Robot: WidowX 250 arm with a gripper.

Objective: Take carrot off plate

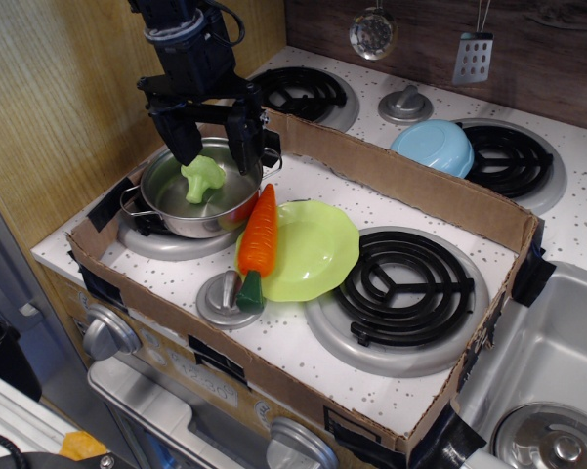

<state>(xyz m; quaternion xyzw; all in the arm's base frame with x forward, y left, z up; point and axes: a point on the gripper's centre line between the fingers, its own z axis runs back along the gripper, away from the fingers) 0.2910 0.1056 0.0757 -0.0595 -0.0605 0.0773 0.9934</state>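
Carrot (259, 233) lies along the left edge of the plate (317, 249), its orange tip toward the pot (197, 191) and its dark green stub hanging off the rim, touching the grey knob (225, 296) just in front. The rest of the green plate is bare (only the carrot is on it). My pincer (213, 154) hangs over the steel pot with its two black fingers (242, 140) spread wide apart, gripping nothing. Inside the pot sits a light green broccoli (203, 178), between and just below my fingertips; I cannot tell whether either finger touches it. The pot rests on the near left burner, just beside the carrot's tip. A low cardboard wall (400, 181) fences in pot, plate and the black coil burner (402, 281) to the plate's right. Beyond the wall, a light blue bowl (433, 147) sits upside down at the edge of a rear burner, well apart from the plate.
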